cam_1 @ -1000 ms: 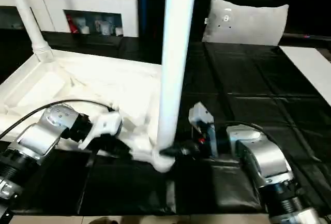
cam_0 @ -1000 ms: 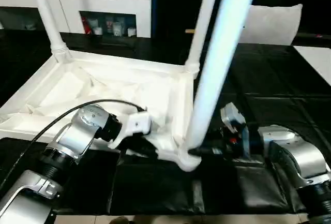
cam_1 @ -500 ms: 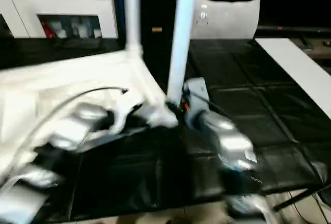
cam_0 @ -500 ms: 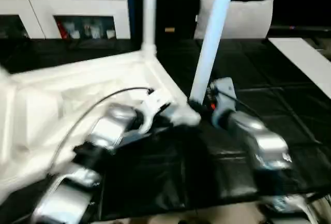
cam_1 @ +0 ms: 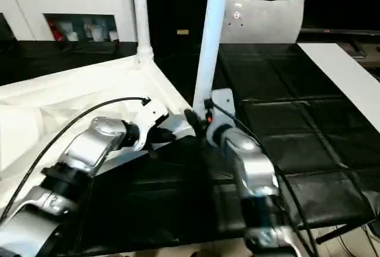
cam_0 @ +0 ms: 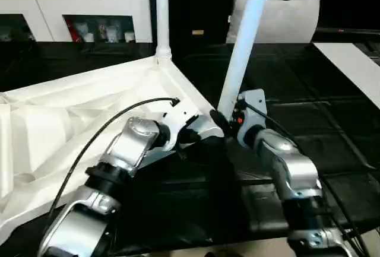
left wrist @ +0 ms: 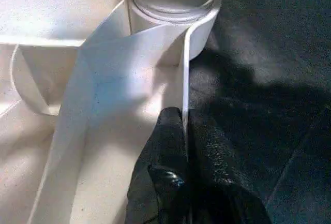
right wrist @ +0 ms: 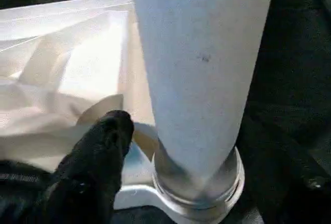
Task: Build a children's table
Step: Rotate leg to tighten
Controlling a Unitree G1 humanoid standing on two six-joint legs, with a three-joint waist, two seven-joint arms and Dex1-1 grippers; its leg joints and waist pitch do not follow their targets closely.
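- at the near corner of the upturned tabletop (cam_0: pixel 71 120), the left claw (left wrist: pixel 185 131) is pinched tight on the thin raised rim (left wrist: pixel 184 79), one black finger (left wrist: pixel 165 146) on each side of it.
- just beyond that grip, a white leg (cam_0: pixel 243 43) stands in the round corner socket (left wrist: pixel 176 6), leaning slightly.
- the right claw (cam_0: pixel 221 121) sits at the base of this leg; one black finger (right wrist: pixel 98 157) shows beside the leg, apart from it, and the claw is partly open.
- a second leg (cam_0: pixel 161 13) stands upright in the far corner socket.
- the tabletop lies on the black worktop (cam_0: pixel 332 132).
- behind, a grey-white pillow (cam_0: pixel 285 19) and a white cabinet (cam_0: pixel 77 8).
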